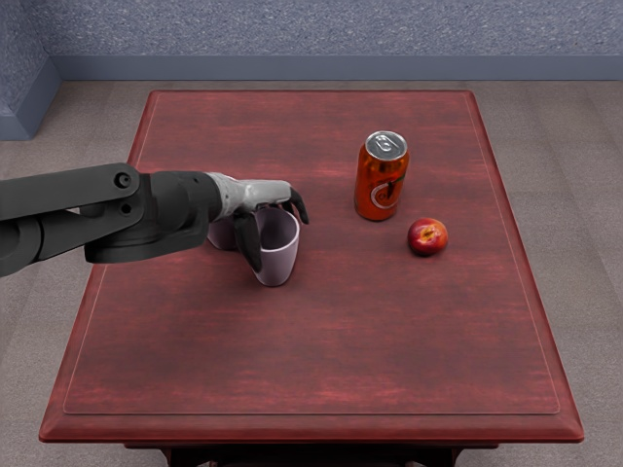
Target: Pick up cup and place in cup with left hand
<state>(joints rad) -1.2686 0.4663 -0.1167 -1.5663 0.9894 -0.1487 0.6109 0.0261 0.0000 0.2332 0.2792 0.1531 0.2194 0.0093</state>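
Front lilac cup (278, 261) just under left hand (258, 194), toward the surface's (389, 341) left edge, hand's grip impossible to tell.

An upright pale lilac cup (278, 266) stands beside a mostly hidden second cup (222, 234).

The left hand (263, 194) covers part of the front mug's (278, 263) rim and inside, and with its wrist it hides most of a second mug (222, 233), of which only a sliver shows; the left arm (63, 195) is cut off by the left edge, the table's (311, 428) underframe by the bottom edge, and the soda can's (380, 185) markings are too small to read
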